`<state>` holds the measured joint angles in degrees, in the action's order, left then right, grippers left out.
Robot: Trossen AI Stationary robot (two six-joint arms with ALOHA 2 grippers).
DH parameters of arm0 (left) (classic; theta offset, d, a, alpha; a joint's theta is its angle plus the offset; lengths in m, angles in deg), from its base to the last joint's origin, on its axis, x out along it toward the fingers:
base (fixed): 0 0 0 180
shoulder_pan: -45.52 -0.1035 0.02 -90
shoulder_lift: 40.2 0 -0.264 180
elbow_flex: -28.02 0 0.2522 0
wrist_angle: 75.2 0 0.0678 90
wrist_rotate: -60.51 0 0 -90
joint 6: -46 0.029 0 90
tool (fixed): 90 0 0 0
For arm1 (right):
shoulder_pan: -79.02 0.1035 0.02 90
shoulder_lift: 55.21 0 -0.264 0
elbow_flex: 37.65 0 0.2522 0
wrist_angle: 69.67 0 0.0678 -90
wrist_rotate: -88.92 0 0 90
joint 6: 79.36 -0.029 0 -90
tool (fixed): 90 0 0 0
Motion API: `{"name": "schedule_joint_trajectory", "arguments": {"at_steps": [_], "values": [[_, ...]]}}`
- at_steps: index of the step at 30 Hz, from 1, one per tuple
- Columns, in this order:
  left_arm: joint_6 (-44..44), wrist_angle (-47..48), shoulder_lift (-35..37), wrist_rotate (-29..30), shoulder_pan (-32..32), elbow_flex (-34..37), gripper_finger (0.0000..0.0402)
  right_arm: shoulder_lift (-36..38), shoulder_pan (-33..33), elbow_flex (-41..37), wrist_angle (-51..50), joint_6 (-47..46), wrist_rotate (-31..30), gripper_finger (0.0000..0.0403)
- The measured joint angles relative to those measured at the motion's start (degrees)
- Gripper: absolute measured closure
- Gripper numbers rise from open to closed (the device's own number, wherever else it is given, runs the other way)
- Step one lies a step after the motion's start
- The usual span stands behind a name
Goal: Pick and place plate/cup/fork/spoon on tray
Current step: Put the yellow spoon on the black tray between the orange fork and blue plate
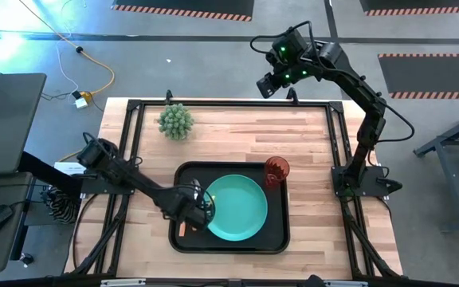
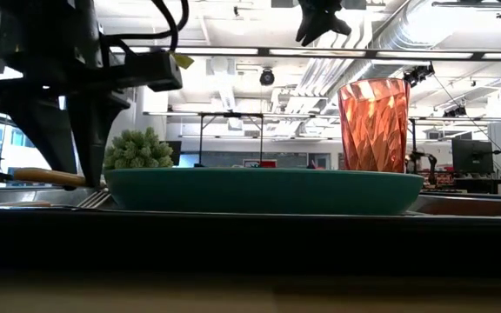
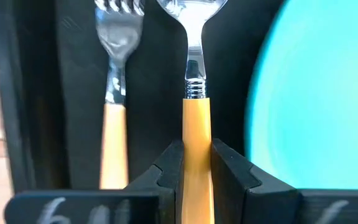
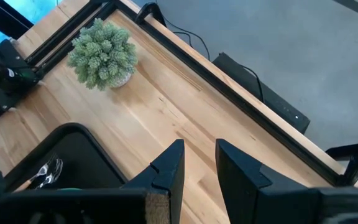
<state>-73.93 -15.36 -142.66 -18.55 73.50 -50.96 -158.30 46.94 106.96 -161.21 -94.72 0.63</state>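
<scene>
Fingers on the left gripper were clamped tight on the yellow-orange handle of the spoon, low over the left end of the tray. The fork was already lying flat in there just beside it, handle running the same way, and the plate filled the middle of the tray on the spoon's other side. The cup stood upright in the tray's back right corner, right next to the plate.

So my read was that this was the last item going down: spoon being set in the strip between fork and plate. I couldn't tell whether it was actually resting on the tray floor or not. The next move probably called for letting go gently and lifting straight up, since that gap was narrow and a sideways nudge could knock the fork or clip the plate rim.

Materials: both utensils had shiny metal heads with smooth plastic-looking handles, slim and slippery. The plate was matte teal, shallow and round. The cup was see-through red-orange with faceted sides. The tray was dull black with a raised rim.

The right gripper hung up over the back edge of the wooden table, fingers parted with nothing between them, a spiky little potted plant off to its side.
</scene>
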Motion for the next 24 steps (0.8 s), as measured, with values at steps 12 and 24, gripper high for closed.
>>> {"name": "schedule_joint_trajectory", "arguments": {"at_steps": [12,24], "values": [[-1.7,-1.9,0.0,0.1,3.4,0.0,0.0352,0.0,0.0,0.0,0.1,0.2,0.0,0.0320],[0.3,-6.0,-5.0,-2.4,3.4,-0.2,0.0352,0.0,0.0,0.0,0.1,-0.2,0.0,0.0320]]}}
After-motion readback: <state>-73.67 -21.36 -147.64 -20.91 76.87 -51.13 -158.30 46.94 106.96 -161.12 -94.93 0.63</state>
